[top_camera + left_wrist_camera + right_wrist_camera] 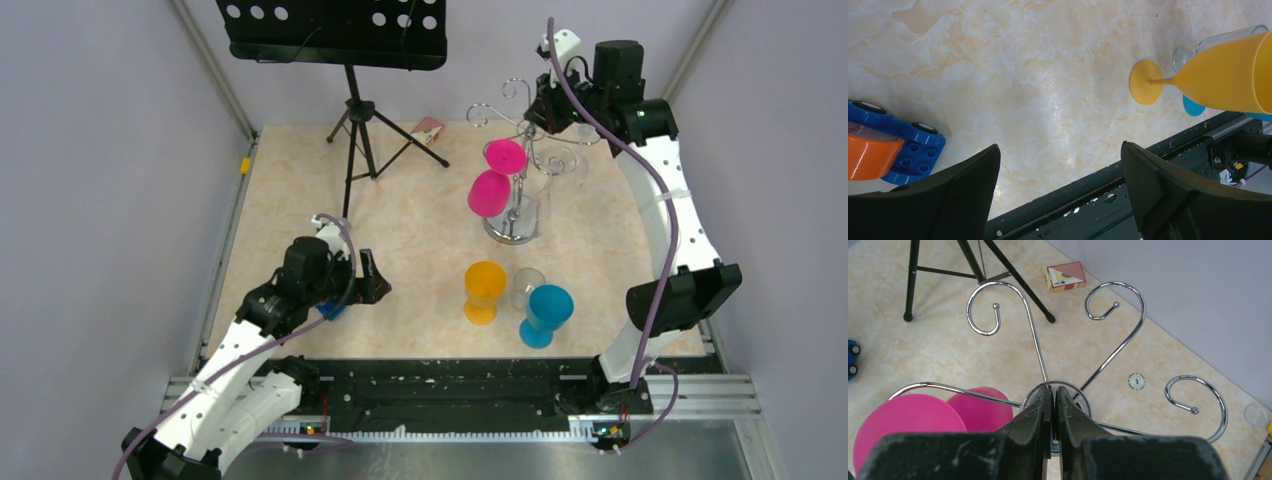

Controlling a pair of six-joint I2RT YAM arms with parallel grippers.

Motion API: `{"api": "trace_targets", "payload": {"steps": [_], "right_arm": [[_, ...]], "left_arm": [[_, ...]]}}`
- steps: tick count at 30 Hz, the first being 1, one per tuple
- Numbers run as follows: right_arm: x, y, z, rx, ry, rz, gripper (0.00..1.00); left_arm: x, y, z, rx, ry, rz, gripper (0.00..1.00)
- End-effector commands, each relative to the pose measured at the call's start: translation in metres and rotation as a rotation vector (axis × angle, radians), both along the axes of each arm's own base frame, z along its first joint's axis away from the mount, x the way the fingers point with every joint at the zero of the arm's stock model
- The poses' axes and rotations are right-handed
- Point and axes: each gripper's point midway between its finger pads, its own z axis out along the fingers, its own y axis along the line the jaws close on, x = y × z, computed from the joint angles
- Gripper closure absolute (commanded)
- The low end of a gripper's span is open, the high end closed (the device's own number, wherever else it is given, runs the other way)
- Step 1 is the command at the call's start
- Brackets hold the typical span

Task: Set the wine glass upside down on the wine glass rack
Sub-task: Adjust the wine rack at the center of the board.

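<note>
Items as I read them off my three views.

1. Wine glass rack [512,233]: stands on its round base at the far right of the table [420,230], curled hook arms spread on top.
2. Pink wine glass [489,192]: hangs upside down on the left side of the rack, foot up and bowl down.
3. Clear glass [558,160]: a faint transparent outline at the right side of the rack. I cannot tell how it is seated.
4. Right gripper [1053,390]: above the centre ring of the rack, pointing mostly sideways. The fingers are drawn together to a thin slit. I cannot make out anything pinched between them.
5. Left gripper [1059,150]: low over the near left of the table. The jaws are spread wide with nothing between them.
6. Toy car [913,145]: blue with an orange top, just left of the left gripper.
7. Orange wine glass [485,290]: upright, near centre.
8. Blue wine glass [545,315]: upright, to the right of the orange one and slightly nearer.
9. Clear tumbler [527,288]: between the orange and blue glasses.
10. Black music stand [350,120]: far left on tripod legs.
11. Card box [1065,276]: against the far wall, beside one stand leg.
12. Poker chip [1136,381]: lies flat on the table beneath the hook arms.
</note>
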Motion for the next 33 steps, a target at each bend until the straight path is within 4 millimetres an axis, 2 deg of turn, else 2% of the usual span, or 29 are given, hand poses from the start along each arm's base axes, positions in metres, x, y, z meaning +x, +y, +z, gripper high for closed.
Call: {"api": "trace_targets", "payload": {"steps": [1,3,6,9,12,18,24,33], "right_arm": [[0.012,-0.008,0.02,0.043,-0.077,-0.094,0.98],[0.015,-0.016,0.024,0.051,-0.098,-0.153,0.76],[0.017,-0.023,0.031,0.069,-0.107,-0.212,0.5],[0.015,-0.026,0.038,0.101,-0.096,-0.251,0.38],[0.01,-0.024,0.049,0.168,-0.084,-0.281,0.31],[-0.004,-0.026,0.073,0.333,-0.051,-0.367,0.28],[-0.013,-0.034,0.077,0.44,0.025,-0.485,0.26],[-0.016,-0.021,0.07,0.33,0.115,-0.548,0.27]], "left_arm": [[0.007,-0.001,0.009,-0.014,-0.036,0.013,0.07],[0.007,-0.001,0.009,-0.014,-0.036,0.014,0.07],[0.007,-0.001,0.009,-0.016,-0.04,0.012,0.08],[0.007,-0.001,0.009,-0.016,-0.039,0.013,0.08],[0.007,-0.001,0.009,-0.017,-0.04,0.012,0.08],[0.007,-0.001,0.01,-0.017,-0.043,0.013,0.08],[0.007,-0.001,0.011,-0.019,-0.045,0.014,0.08],[0.007,-0.001,0.011,-0.019,-0.046,0.013,0.08]]}}
